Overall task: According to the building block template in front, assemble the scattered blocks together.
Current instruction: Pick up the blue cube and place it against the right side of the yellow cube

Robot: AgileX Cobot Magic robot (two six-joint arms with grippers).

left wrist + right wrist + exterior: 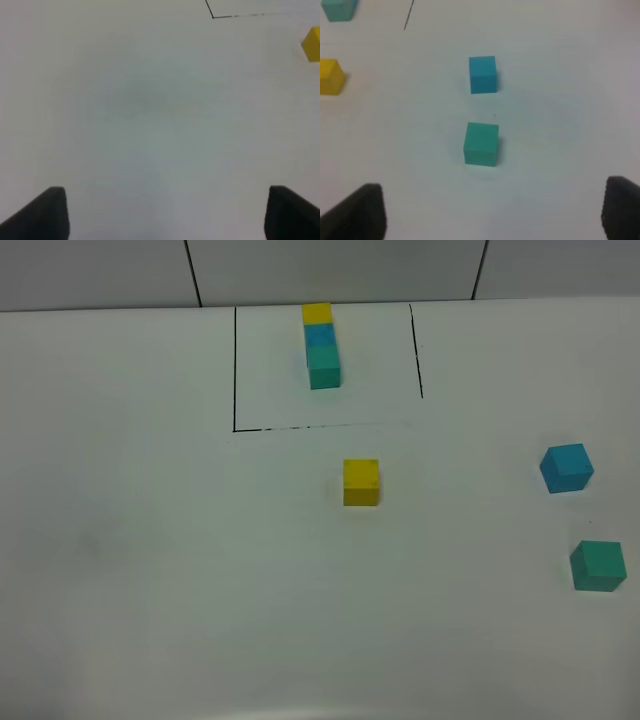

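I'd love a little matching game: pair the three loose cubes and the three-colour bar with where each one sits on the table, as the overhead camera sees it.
Things
1. yellow cube
2. blue cube
3. teal-green cube
4. three-colour bar

Places
A. right side, nearest the front edge
B. inside the black-lined box at the back
C. near the middle, just in front of the box
D. right side, the farther back of the two there

Pairs: 1-C, 2-D, 3-A, 4-B
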